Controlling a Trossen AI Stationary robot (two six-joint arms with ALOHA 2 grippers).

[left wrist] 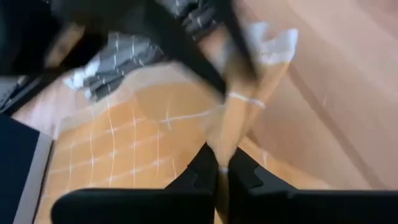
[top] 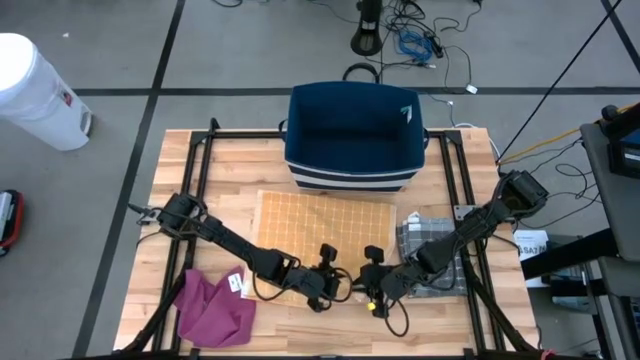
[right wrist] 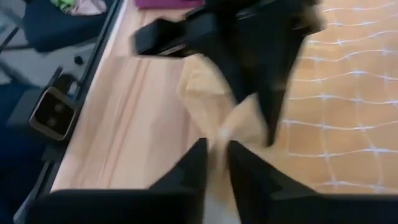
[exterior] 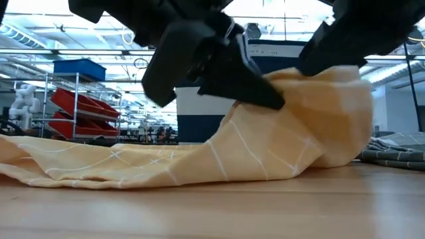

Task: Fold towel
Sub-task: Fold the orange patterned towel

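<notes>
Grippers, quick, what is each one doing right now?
Left gripper: shut on the yellow towel at its near edge.
Right gripper: fingers around the same towel edge; open or shut cannot be told.

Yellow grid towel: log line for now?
yellow grid-patterned cloth towel | near edge lifted | left end effector shut on it | right end effector around it, open or shut cannot be told

Grey floor (top: 120, 60), red shelving (exterior: 83, 109), ceiling lights (exterior: 40, 30)
</notes>
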